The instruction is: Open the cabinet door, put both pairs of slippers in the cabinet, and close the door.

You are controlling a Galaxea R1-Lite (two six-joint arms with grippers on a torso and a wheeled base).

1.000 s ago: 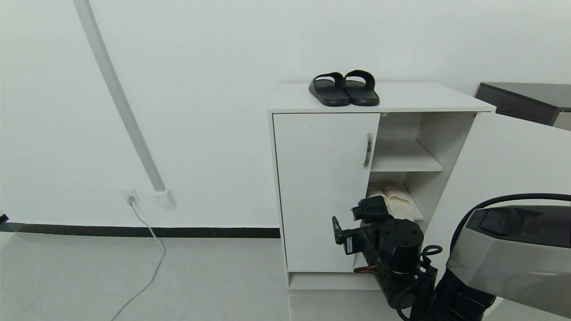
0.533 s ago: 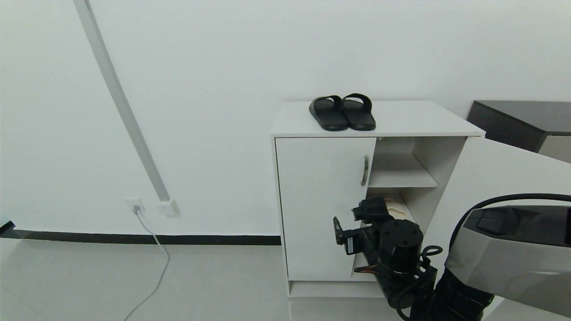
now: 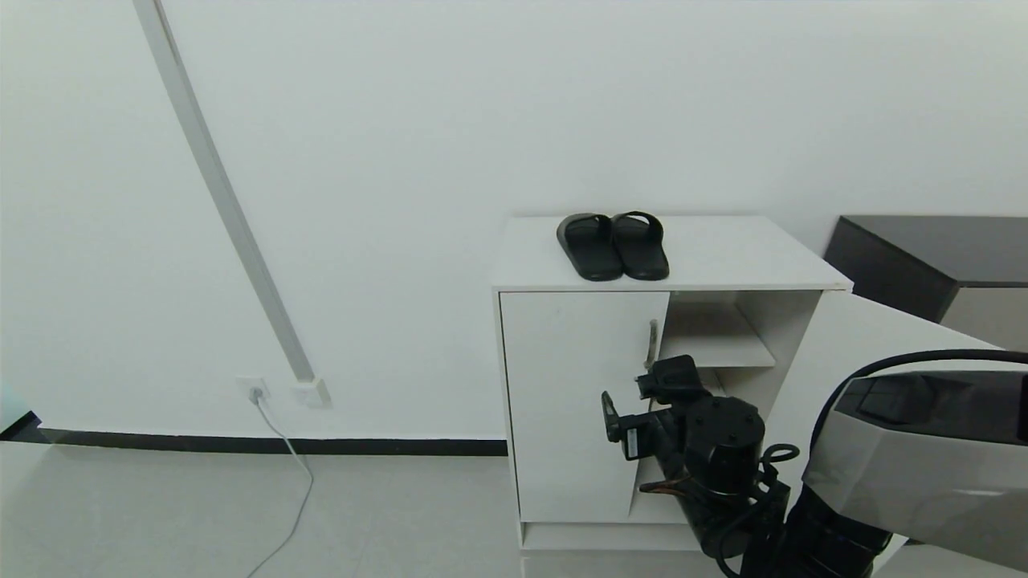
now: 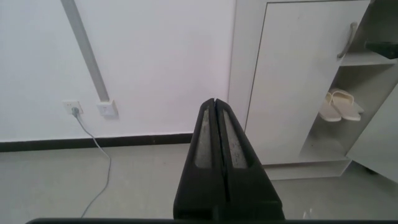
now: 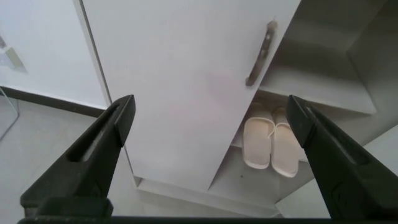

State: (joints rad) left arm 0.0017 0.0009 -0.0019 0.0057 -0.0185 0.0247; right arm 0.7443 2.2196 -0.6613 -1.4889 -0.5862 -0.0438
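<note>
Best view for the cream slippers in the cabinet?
Right wrist view: the cream slippers sit side by side on a shelf, whole and near. Left wrist view shows them farther off. In the head view the right arm blocks that shelf.

- Scanning now: no word, number or sign can be read on the cabinet [image 3: 582,401], the black slippers [image 3: 612,245] or the wall sockets [image 3: 281,391].
- One small pale sticker [image 3: 632,442] on the right arm [image 3: 719,449], too small to read.
</note>
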